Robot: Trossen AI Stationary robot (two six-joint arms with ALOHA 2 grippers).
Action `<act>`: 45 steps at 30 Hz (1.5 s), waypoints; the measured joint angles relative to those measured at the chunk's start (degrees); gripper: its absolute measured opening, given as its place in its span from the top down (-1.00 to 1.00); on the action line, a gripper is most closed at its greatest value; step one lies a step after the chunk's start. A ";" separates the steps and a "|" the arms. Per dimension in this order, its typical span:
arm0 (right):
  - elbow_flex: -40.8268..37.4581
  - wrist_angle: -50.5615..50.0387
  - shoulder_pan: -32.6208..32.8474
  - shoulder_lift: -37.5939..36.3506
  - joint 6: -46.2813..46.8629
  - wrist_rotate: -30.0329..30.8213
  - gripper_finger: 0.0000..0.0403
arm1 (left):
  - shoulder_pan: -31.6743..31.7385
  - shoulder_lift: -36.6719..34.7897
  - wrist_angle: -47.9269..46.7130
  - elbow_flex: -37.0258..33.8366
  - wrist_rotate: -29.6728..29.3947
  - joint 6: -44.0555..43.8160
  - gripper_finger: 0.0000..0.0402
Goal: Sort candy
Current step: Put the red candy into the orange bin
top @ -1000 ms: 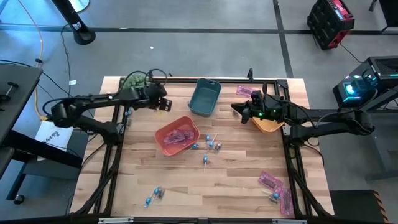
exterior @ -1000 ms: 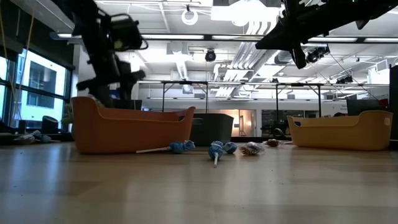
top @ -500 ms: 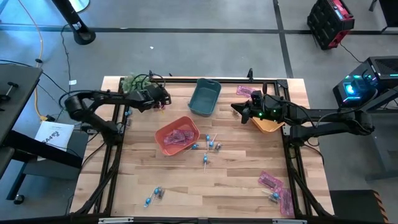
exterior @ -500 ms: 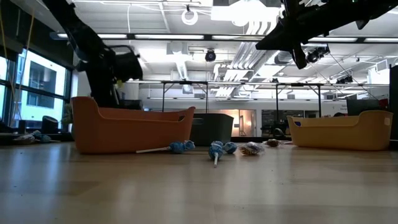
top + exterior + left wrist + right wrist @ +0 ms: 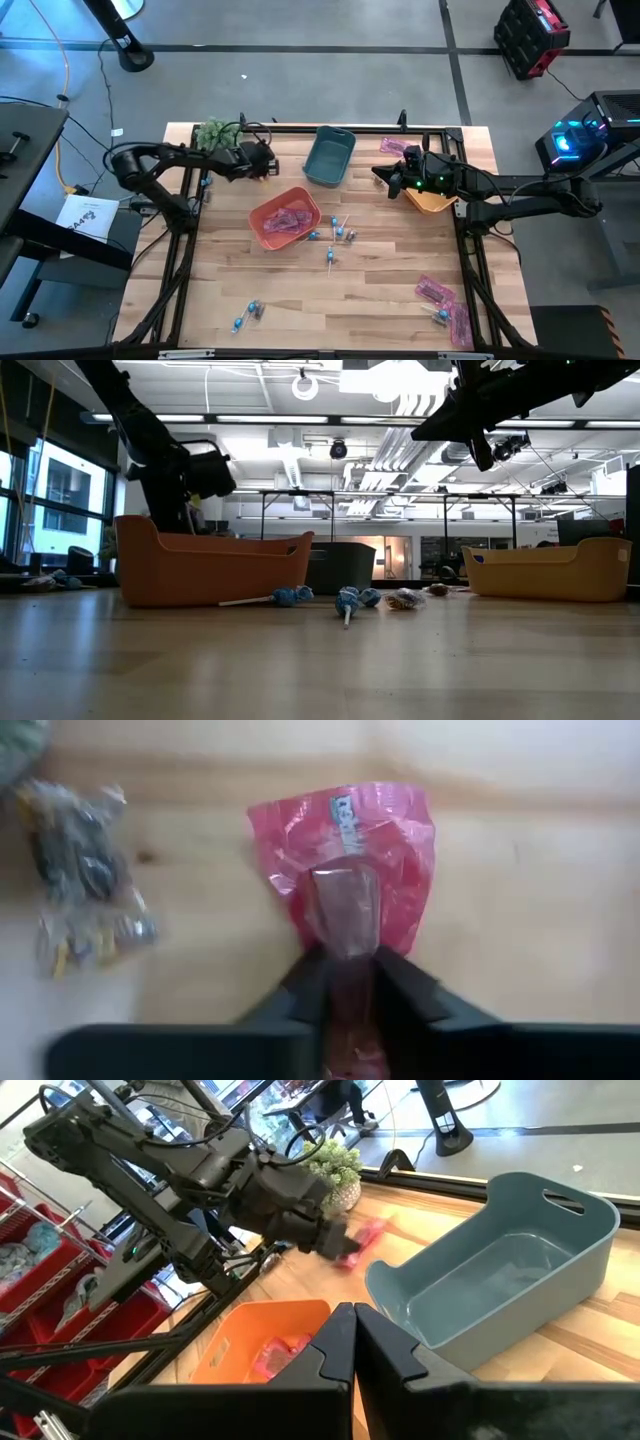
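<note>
Candy sorting on a wooden table, with a flat pink wrapped packet (image 5: 345, 860) pinched by the left gripper (image 5: 347, 970).

The left gripper (image 5: 262, 163) is placed near the table's far left corner, just beside the green leafy plant (image 5: 212, 132), and its dark fingers are closed narrowly on the packet's lower edge. A small clear-wrapped brownish piece (image 5: 85, 880) is seen on the wood beside the packet. The right gripper (image 5: 383, 174) is held above the table between the teal plastic bin (image 5: 329, 157) and the orange plastic bin (image 5: 432, 201), its fingers pressed together on nothing. More pink packets are seen in the red plastic bin (image 5: 285, 217), and others are left at the near right corner (image 5: 445, 300). Blue-wrapped lollipops with thin white sticks (image 5: 336, 236) are scattered mid-table, with a few more near the front edge (image 5: 248, 314).
</note>
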 joint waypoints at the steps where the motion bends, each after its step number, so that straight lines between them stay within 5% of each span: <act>1: 0.00 0.00 -0.02 0.00 0.00 0.00 1.00 | -0.44 -0.90 -0.32 -0.13 1.08 1.49 0.87; 16: 0.00 7.53 -0.01 0.00 2.58 0.00 1.00 | -9.25 -28.06 -4.66 6.32 2.18 20.77 0.93; 25: 0.00 17.57 -0.02 0.00 3.42 -0.36 1.00 | -28.85 -25.14 -8.23 11.44 15.39 38.51 0.92; 32: 0.13 23.69 0.05 0.00 6.10 -8.45 1.00 | -35.40 -17.76 -12.08 11.45 16.25 39.22 0.47; 38: 8.09 8.34 -1.02 0.77 -0.03 -4.70 0.90 | -35.36 -14.10 -10.04 11.57 19.80 34.46 0.03; 45: 24.75 -21.37 -11.69 9.03 -11.89 4.21 0.42 | -33.03 -15.91 -13.30 14.51 21.07 31.25 -0.28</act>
